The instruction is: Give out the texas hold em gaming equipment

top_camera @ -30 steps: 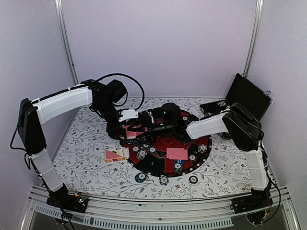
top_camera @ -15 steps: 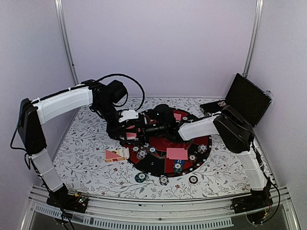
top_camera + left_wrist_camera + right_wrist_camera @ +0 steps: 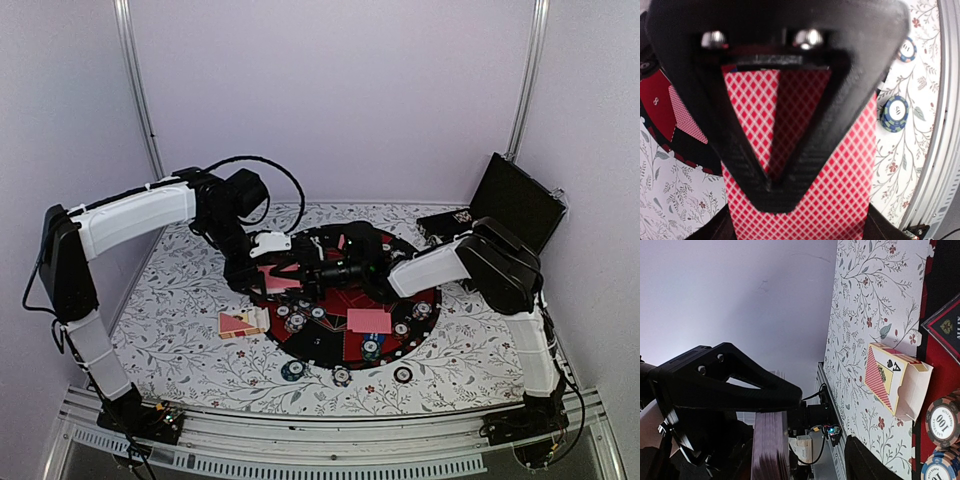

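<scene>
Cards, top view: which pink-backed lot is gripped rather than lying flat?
The deck clamped in the left gripper, above the left side of the mat. The single pink card at its near side lies flat, ungripped.

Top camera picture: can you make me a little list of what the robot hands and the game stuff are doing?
Left hand: shut on the deck of cards
Right hand: at the deck, grip unclear
Card box: open, on the flowery cloth beside the round mat
Loose card: face down on the mat
Chips: along the mat's near edge, some off it
Black case: open, far right
</scene>
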{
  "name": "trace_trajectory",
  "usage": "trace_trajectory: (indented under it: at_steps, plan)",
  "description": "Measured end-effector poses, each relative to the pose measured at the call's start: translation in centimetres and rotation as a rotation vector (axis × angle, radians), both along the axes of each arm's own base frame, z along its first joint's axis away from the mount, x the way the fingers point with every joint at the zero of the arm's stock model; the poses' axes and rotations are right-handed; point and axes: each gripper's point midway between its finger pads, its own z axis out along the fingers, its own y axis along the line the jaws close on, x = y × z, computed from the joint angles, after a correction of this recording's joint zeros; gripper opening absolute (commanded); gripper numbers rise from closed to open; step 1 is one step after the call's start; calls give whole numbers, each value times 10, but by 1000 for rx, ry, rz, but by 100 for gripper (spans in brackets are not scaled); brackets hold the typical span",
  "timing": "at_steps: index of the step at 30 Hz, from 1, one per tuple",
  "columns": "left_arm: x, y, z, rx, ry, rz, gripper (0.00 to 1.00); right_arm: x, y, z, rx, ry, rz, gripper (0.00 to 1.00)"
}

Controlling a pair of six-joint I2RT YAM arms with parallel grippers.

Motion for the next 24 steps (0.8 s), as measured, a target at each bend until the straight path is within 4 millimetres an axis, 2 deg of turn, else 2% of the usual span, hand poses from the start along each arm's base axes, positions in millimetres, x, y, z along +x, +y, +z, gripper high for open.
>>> trace_trajectory:
  at_steps: [5, 15, 21, 24]
  plan:
    - [0, 1, 0, 4, -1, 1, 0, 2, -8, 0, 2, 2, -11, 50]
    - [1, 4, -1, 22, -7, 5, 0, 0, -29, 8, 4, 0, -35, 28]
    - [2, 5, -1, 28, -13, 7, 0, 3, -42, 6, -10, 11, -54, 11]
    - [2, 5, -1, 31, -15, 8, 0, 3, -49, 5, -20, 19, -62, 8]
